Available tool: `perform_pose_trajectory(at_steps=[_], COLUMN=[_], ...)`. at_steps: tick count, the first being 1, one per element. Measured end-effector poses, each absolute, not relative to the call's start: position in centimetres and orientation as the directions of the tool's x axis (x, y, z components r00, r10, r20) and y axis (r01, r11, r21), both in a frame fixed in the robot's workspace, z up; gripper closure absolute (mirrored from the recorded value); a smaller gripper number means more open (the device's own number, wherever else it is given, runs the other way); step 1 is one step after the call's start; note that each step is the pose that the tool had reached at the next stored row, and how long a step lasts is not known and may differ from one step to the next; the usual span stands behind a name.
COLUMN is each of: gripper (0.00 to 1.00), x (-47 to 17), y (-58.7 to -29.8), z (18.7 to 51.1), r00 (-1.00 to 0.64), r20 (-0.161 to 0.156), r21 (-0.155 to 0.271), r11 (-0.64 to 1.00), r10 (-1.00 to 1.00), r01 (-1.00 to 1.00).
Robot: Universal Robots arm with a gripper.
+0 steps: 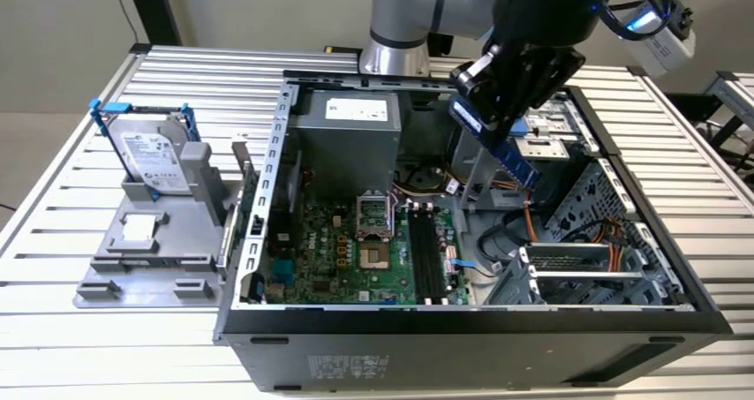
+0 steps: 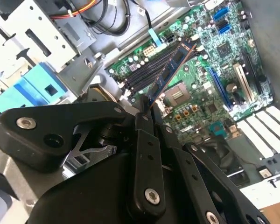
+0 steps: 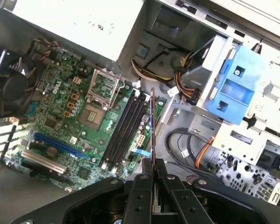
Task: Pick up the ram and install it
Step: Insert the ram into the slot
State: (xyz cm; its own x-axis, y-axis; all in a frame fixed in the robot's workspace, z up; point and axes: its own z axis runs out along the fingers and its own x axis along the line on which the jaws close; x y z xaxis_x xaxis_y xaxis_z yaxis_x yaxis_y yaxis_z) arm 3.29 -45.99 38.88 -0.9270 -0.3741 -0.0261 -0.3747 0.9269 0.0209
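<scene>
Exterior view: the black gripper (image 1: 493, 116) clamps the long, thin, blue-faced ram stick (image 1: 518, 162), which hangs tilted below it. Second wrist view: long black plastic memory slots (image 2: 147, 72) lie beyond the stick's tip. First wrist view: the stick is edge-on and not yet slot-parallel; squareness to the slot matters most, I judge.

Probably a robotics lab: an open computer case (image 1: 471, 351) on a slatted aluminium bench (image 1: 106, 351).

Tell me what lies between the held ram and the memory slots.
Bare air, in the first wrist view: the ram hangs clear above the memory slots.
</scene>
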Motion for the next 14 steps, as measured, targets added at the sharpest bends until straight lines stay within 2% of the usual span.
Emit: perform_pose_trajectory(at_steps=[14], gripper=[1.00], x=[3.29], y=[-46.02], z=[38.88], r00=[-0.977], r20=[-0.026], r21=[0.021], r11=[0.977], r10=[-0.212], r01=[-0.213])
